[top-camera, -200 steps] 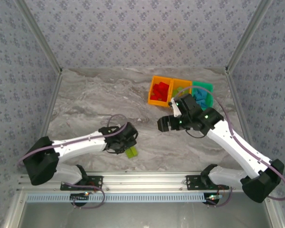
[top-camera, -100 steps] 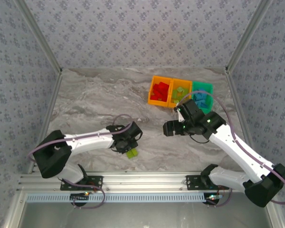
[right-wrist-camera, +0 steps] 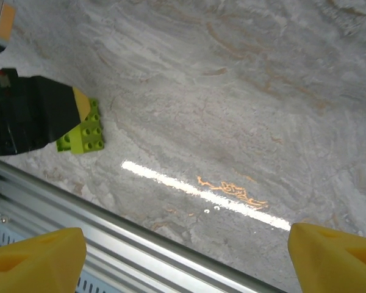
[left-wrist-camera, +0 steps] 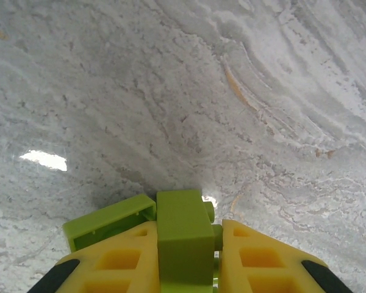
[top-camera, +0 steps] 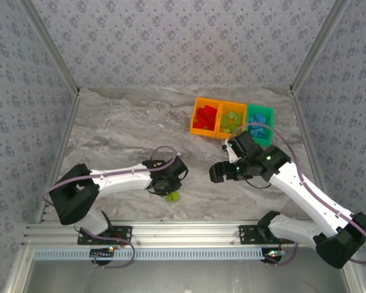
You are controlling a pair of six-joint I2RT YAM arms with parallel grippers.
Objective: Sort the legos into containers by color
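Reaching further right and closing, the left hand (top-camera: pixel 169 191) now grips a green lego (left-wrist-camera: pixel 182 229) on the desk (top-camera: pixel 122 134), well left of the bins (top-camera: pixel 201 132); a second lego (left-wrist-camera: pixel 110 223) just beside it might snag and get dragged on lifting, while the right hand (top-camera: pixel 218 174), nearer the bins, hangs open and empty.

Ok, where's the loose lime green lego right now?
In the top view the lime green lego is near the table's front edge, just left of centre, pinched in the left gripper, far from the bins.
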